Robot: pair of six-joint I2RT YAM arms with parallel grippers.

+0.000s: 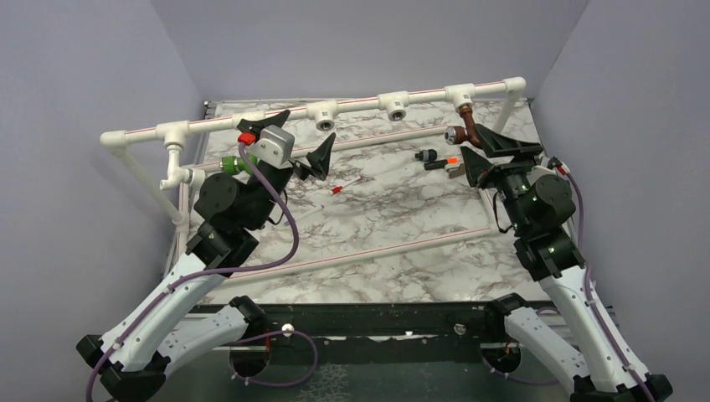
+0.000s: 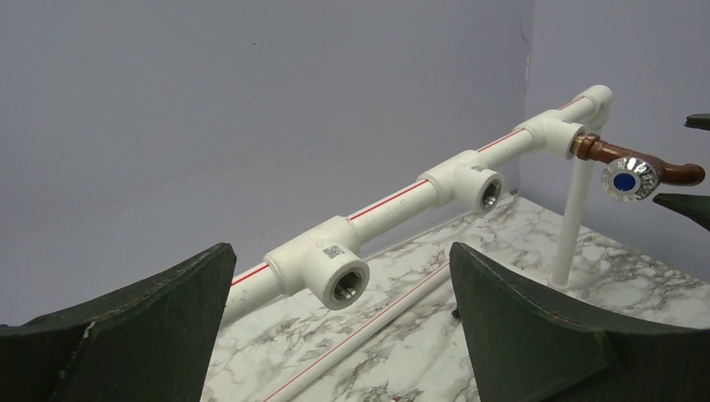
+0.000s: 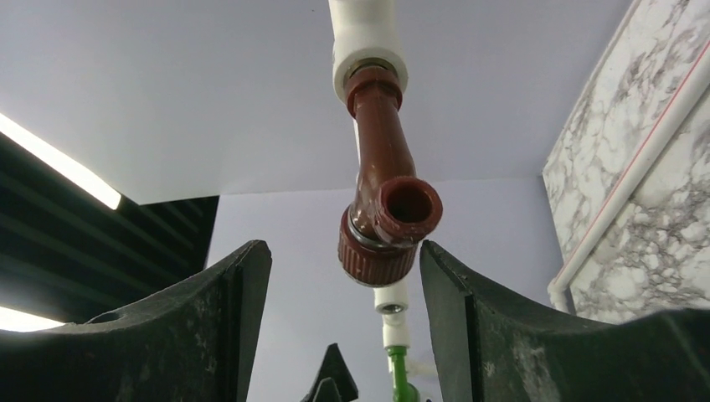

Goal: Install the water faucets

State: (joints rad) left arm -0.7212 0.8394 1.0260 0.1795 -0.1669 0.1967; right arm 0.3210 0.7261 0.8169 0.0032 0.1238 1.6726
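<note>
Nearest, at 6 o'clock in the top view: both arm bases along the counter [image 1: 393, 285] edge. A little farther, a white pipe [image 1: 360, 254] of the frame's base, flat across the marble, touching neither arm.

Next, toward 10 o'clock: left hand [image 1: 300, 138], released, fingers wide apart, nothing between them. Raised above the counter and turned toward the two empty T-fittings [image 2: 335, 272], seemingly just waiting out of the way. Just beside its wrist, the green faucet [image 1: 233, 164], lying level, stem into an elbow hanging from the top rail's left T-fitting. Looks seated there, though how deep the thread goes, impossible to tell.

Toward 2 o'clock: right hand [image 1: 487, 155], released, one finger on each side of the copper faucet [image 3: 381, 209], a clear gap on both sides, so no grasp. Kept close around it probably for turning work on the stem: wide enough for a new grip or for retreat.

Just left of that hand: a small black piece [image 1: 439, 159] with an orange tip, on the counter, right beside other small pieces.

Farthest, at 12 o'clock: the top rail [image 1: 360, 106]. Copper faucet hanging from its fitting near the right end at 1 o'clock, stem up in the socket, spout bent toward the right hand.
</note>
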